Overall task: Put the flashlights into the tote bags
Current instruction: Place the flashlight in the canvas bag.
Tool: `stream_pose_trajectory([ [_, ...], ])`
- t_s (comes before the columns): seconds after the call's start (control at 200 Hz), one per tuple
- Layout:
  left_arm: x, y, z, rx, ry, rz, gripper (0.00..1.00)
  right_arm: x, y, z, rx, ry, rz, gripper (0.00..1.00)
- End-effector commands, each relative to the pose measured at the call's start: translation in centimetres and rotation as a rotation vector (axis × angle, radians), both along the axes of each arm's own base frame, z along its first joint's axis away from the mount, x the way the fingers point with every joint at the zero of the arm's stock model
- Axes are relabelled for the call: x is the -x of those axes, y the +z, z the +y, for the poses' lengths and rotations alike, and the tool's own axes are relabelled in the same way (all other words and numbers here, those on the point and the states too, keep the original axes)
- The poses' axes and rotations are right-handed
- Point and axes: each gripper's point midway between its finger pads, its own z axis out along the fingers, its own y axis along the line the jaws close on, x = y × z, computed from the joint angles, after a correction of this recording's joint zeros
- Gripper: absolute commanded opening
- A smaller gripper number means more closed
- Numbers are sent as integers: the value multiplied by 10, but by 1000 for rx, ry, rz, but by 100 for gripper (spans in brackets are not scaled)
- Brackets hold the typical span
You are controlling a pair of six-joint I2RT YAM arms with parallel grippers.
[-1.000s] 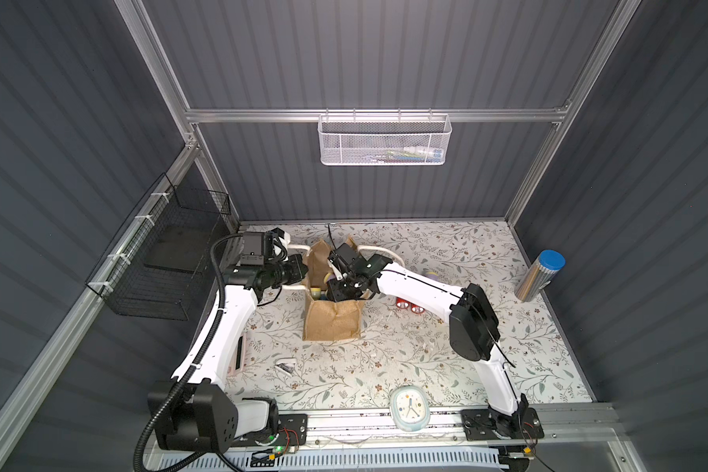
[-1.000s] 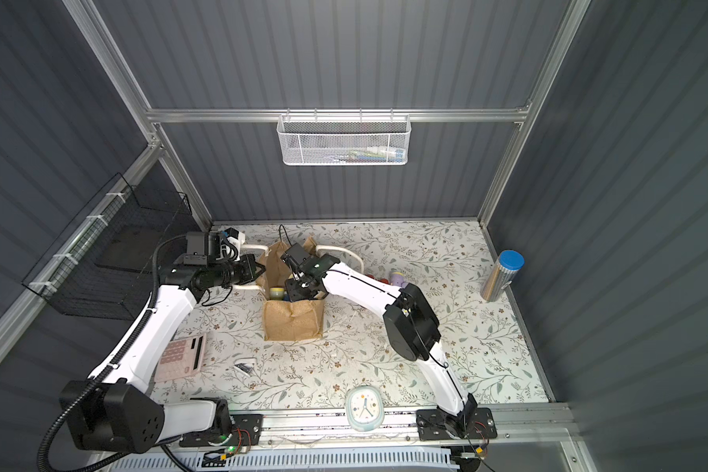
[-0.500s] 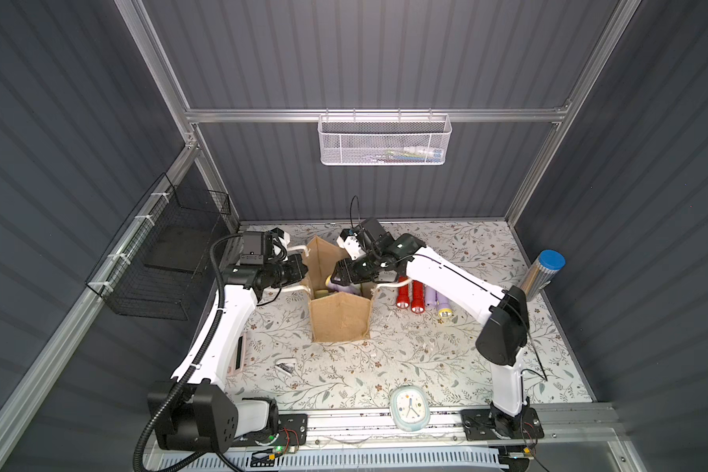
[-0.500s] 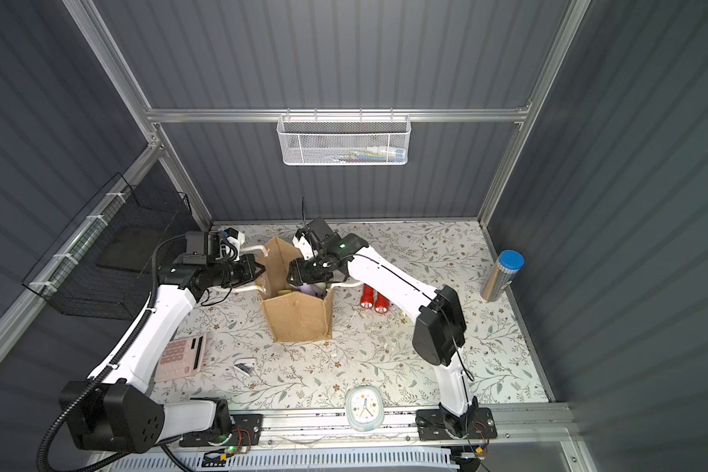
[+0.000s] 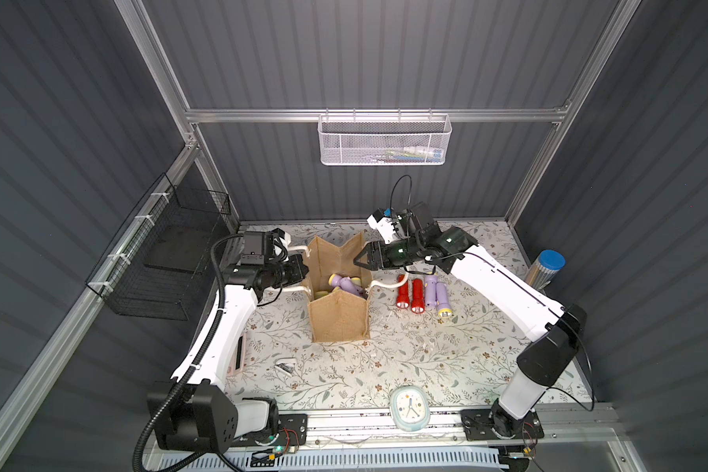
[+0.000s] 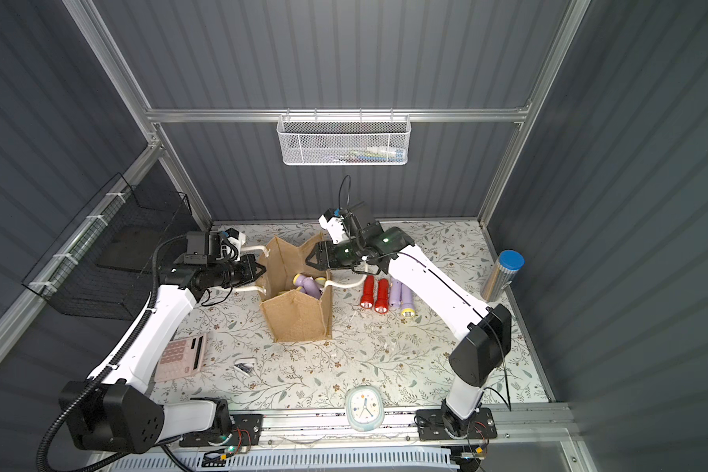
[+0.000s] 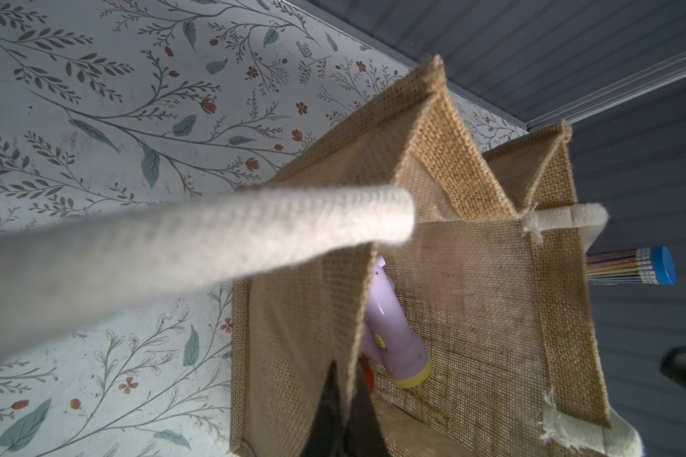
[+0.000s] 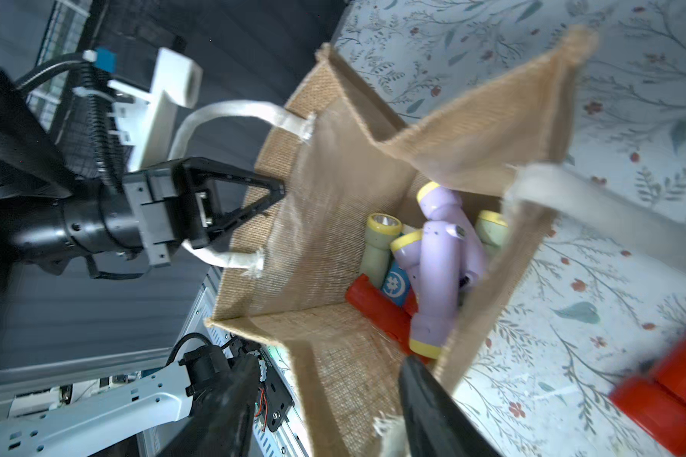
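Observation:
The tan burlap tote bag [image 5: 338, 323] stands upright in mid-table with its mouth open. My left gripper [image 5: 303, 267] is shut on the bag's left wall, and the wrist view shows the burlap edge pinched at the left gripper [image 7: 345, 395]. My right gripper [image 5: 356, 259] hangs open just above the bag's right rim with nothing held; the right wrist view looks past the right gripper [image 8: 325, 380] into the bag. Several flashlights lie inside, among them a lavender one [image 8: 436, 257], a pale green one [image 8: 379, 245] and a red one [image 8: 377, 308]. On the table right of the bag lie two red flashlights [image 5: 409, 294] and two lavender ones [image 5: 436, 294].
A silver cylinder with a blue cap [image 5: 546, 269] stands at the right edge. A white mesh basket [image 5: 385, 141] hangs on the back wall, and a black wire basket [image 5: 168, 261] on the left wall. A clock [image 5: 409, 412], a pink calculator [image 6: 180, 351] and a small metal clip [image 5: 285, 365] lie near the front.
My right gripper has risen out of the bag's mouth and drawn back to the right, uncovering the flashlights on the table. The left gripper keeps its hold on the bag.

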Motion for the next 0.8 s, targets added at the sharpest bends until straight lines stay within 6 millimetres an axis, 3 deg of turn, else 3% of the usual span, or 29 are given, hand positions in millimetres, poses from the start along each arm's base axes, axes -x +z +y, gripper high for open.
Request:
stream_pose_trajectory([
  [0.0, -3, 12, 1, 2, 7, -20, 0, -16, 9, -41, -16, -165, -27, 60],
  [0.155, -4, 12, 1, 6, 6, -22, 0, -36, -34, -109, 61, -411, 47, 59],
  [0.32, -4, 10, 0, 8, 5, -17, 0, -43, -91, -148, 74, -541, 184, 57],
  [0.52, -5, 9, 0, 9, 4, -14, 0, -62, -147, -150, 141, -538, 290, 53],
  [0.795, -6, 8, 2, -4, 10, -13, 0, -90, -188, -139, 267, -527, 343, 50],
])
